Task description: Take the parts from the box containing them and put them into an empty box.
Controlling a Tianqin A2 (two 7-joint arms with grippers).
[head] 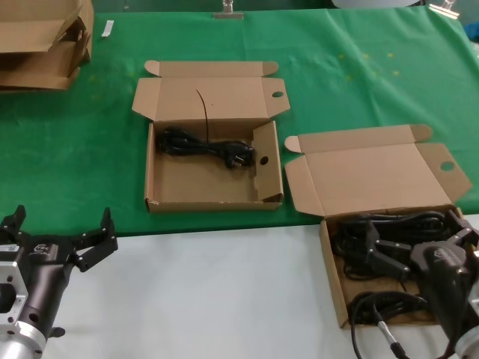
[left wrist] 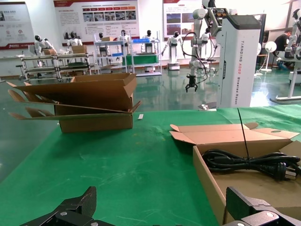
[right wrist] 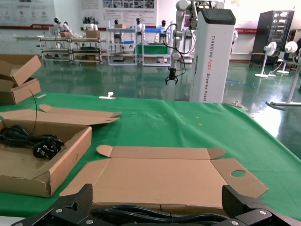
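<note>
The box containing the parts (head: 334,288) sits at the right front, lid laid open behind it, with coiled black cords (head: 392,222) inside. My right gripper (head: 419,238) hangs open just over those cords, and its wrist view shows a cord (right wrist: 141,217) between the spread fingers (right wrist: 83,197), not clamped. The other box (head: 213,200) lies in the middle on the green cloth, with an upright holed side flap (head: 264,160). One cord with a plug (head: 207,146) lies in its far half. My left gripper (head: 63,224) is open at the front left, holding nothing.
A stack of open cardboard (head: 41,45) boxes fills the far left corner. The near part of the table is white (head: 209,292), the rest green cloth (head: 359,82). A thin black tie (head: 202,112) stands up over the middle box's lid.
</note>
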